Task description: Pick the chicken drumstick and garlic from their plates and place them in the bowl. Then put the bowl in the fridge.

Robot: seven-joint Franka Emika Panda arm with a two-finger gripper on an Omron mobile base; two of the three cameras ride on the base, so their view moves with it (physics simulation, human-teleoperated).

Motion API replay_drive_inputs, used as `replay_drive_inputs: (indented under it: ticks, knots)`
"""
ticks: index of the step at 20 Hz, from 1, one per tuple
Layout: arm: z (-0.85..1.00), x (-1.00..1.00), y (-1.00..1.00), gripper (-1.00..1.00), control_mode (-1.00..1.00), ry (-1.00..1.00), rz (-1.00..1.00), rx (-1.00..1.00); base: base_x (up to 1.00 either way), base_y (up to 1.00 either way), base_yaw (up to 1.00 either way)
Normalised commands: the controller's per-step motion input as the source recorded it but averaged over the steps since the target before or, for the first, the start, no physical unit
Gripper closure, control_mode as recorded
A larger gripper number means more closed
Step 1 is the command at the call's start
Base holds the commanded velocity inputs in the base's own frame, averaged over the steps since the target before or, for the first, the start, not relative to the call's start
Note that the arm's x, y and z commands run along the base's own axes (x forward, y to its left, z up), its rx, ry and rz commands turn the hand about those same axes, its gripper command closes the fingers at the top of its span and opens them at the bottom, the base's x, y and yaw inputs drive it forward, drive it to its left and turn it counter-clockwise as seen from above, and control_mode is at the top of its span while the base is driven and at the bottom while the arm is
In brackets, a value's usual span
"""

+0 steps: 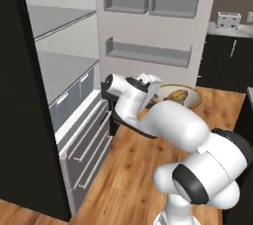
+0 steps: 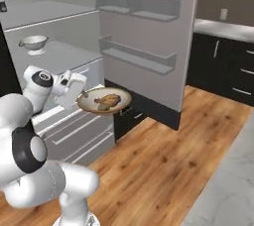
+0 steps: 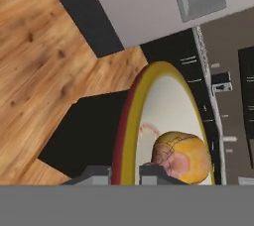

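Gripping the bowl (image 2: 104, 100) by its near rim, the pincer (image 2: 80, 94) is closed on that edge and holds the bowl in the air beside the open fridge (image 1: 59, 95), above the wooden floor (image 2: 163, 155). In the hand view the two dark fingers (image 3: 94, 175) stand either side of the rim, cut off by the bottom edge, so the pads themselves are hidden.

From the left base view the arm's own forearm covers the near half of the bowl; just the far rim and a slice of the drumstick (image 1: 176, 95) show past it. The right base view is clearer: the drumstick lies in the middle of the bowl, just beyond the pincer. The hand view shows the bowl edge-on, with a lumpy orange-yellow mass close to the fingers; whether that is the drumstick alone or the garlic too cannot be told. No view lets the garlic be made out with certainty.

A steel colander (image 2: 33, 43) on a fridge shelf, up and beyond the pincer, appears in the right base view, while the left one shows a toaster (image 1: 228, 19) on the far counter.
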Motion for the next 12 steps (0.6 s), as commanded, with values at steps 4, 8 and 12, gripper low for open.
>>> replay_drive_inputs:
  ticks: [4,8,12]
  knots:
    - [0.0,0.0,0.0,1.0,1.0,0.0,0.0,0.0,0.59,0.01,0.59]
    - [0.0,0.0,0.0,1.0,1.0,0.0,0.0,0.0,0.69,-0.02,0.54]
    - [0.0,0.0,0.0,1.0,1.0,0.0,0.0,0.0,0.6,-0.24,0.37]
